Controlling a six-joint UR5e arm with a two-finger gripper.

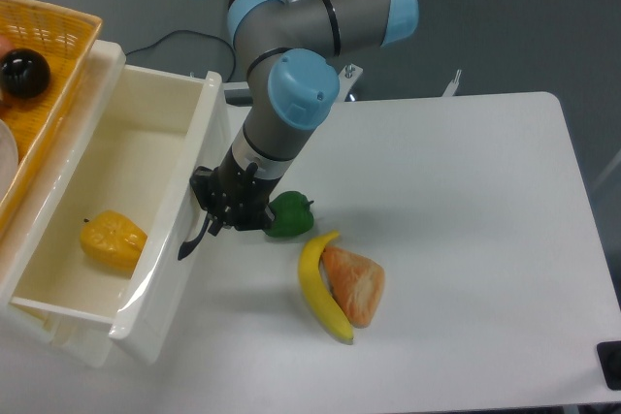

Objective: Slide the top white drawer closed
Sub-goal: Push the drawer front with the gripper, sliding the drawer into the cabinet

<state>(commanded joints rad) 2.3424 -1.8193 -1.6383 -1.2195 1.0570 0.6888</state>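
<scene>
White drawer (170, 239) sits partly open, my claw (215, 210) pressed against its front by the black handle (193, 239). The claw is clenched. A green pepper (288, 215) lies just behind it.

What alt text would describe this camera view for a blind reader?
A robot arm's hand presses against the front of an open white drawer holding a yellow pepper. A green pepper, banana and bread lie on the white table.

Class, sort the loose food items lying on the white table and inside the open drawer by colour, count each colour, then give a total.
Yellow: 2, the banana on the table and the yellow pepper in the top white drawer.
Green: 1, the green pepper.
Orange-brown: 1, the bread piece.
Total: 4
</scene>
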